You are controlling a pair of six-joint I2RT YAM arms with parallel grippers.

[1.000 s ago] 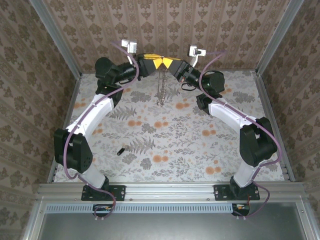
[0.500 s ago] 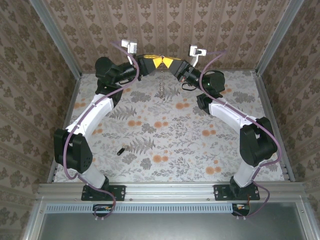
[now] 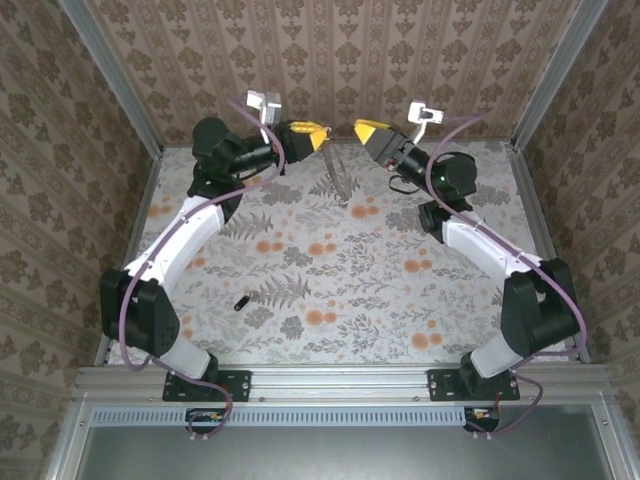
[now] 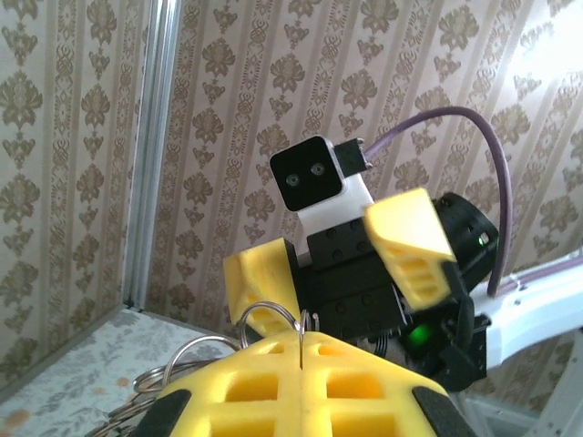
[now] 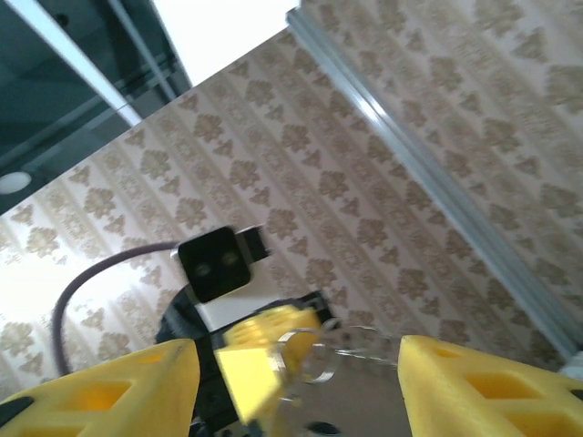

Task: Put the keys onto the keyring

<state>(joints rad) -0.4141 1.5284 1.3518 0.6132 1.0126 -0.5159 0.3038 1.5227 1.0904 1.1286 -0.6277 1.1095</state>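
Editor: Which step is this, and where is everything?

Stringer: Presentation, by my reading. At the far end of the floral counter (image 3: pixel 400 290) the keyring (image 3: pixel 338 178) hangs in the air. The left tool (image 3: pixel 314 134) pinches it at the top, jaws pressed tight on the wire. Opposite, the right tool (image 3: pixel 364 128) faces it across a small gap, jaws apart and empty. One key (image 3: pixel 241 302) lies alone on the counter, on the left arm's side and well apart from both tools.

Editor: So nothing is threaded?

Stringer: Nothing that I can make out. The next move likely belongs to the free tool. It needs to go down to the key, pinch its black head cleanly, then work the thin shank into the ring's split while the other tool holds steady.

Editor: Materials?

Stringer: The ring is a thin grey-brown metal hoop, and the left wrist view shows looped wire. The key is tiny and dark against a busy leaf-and-flower print. Both tools have blocky, ribbed yellow plastic jaws.
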